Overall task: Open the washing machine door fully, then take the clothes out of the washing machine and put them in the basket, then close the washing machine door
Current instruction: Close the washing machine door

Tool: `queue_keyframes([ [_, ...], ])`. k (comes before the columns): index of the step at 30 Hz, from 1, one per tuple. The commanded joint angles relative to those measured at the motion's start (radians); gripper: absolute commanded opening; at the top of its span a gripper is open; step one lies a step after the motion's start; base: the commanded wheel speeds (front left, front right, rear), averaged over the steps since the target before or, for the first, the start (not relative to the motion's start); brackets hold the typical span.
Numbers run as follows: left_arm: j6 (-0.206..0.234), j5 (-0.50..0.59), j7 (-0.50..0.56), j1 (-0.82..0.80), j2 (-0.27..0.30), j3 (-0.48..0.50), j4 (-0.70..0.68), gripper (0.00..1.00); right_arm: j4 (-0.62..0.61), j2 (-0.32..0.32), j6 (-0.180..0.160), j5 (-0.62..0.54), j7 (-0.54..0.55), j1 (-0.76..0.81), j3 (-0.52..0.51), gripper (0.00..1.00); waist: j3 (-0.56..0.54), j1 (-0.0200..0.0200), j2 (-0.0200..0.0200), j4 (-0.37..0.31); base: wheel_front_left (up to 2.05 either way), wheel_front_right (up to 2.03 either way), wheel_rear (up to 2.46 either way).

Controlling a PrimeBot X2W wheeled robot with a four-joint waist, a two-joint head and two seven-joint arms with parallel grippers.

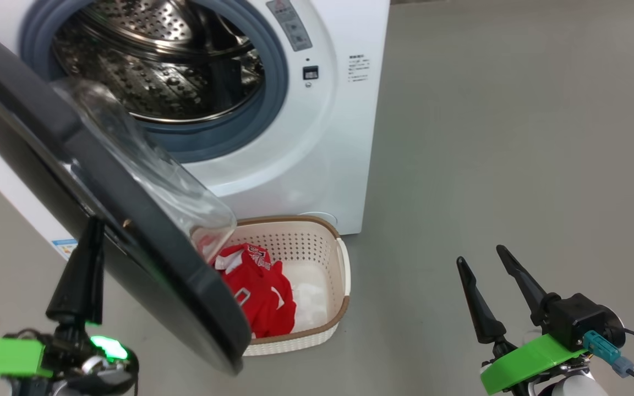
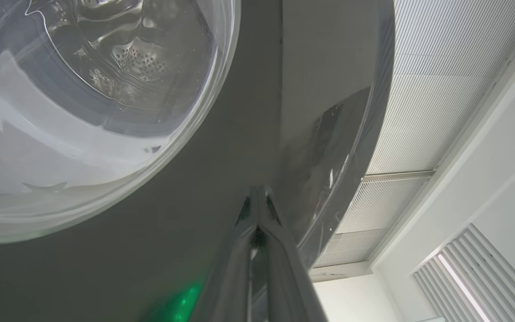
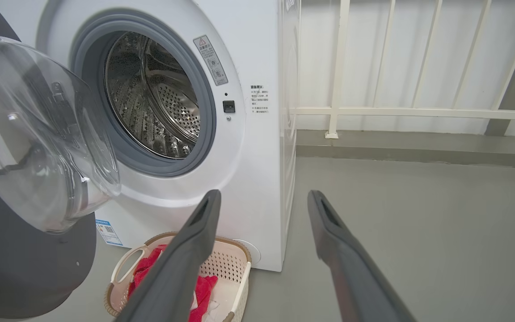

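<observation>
clothes (image 1: 259, 300) heaped in basket (image 1: 301, 245) — basket just before washing machine (image 1: 339, 137)

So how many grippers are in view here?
2. The left gripper, shut, sits lower left in the head view, beside the outer face of the washing machine door; the right gripper, open, sits lower right above the floor.

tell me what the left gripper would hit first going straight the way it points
The washing machine door: the shut left gripper points straight at its dark rim beside the glass, tips at or almost on it, though actual contact is unclear.
</observation>
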Motion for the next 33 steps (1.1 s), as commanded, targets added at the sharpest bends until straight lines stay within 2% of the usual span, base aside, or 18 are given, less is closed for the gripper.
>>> queue_keyframes([
  [1,0.002,0.009,0.010,-0.066,0.007,0.011,-0.016,0.00,-0.027,-0.012,0.006,0.007,-0.006,-0.041,0.019,1.00,0.012,0.0000,-0.0001,-0.017,0.00,0.00,0.00],
  [24,0.009,0.041,-0.038,-0.427,0.001,-0.029,0.230,0.00,-0.051,-0.011,0.006,0.002,-0.006,-0.095,0.023,1.00,0.137,0.0000,-0.0001,-0.098,0.00,0.00,0.00],
  [33,-0.011,0.067,-0.059,-0.597,0.010,-0.028,0.371,0.00,-0.061,-0.011,0.006,-0.006,-0.006,-0.131,0.016,1.00,0.201,0.0000,-0.0001,-0.106,0.00,0.00,0.00],
])
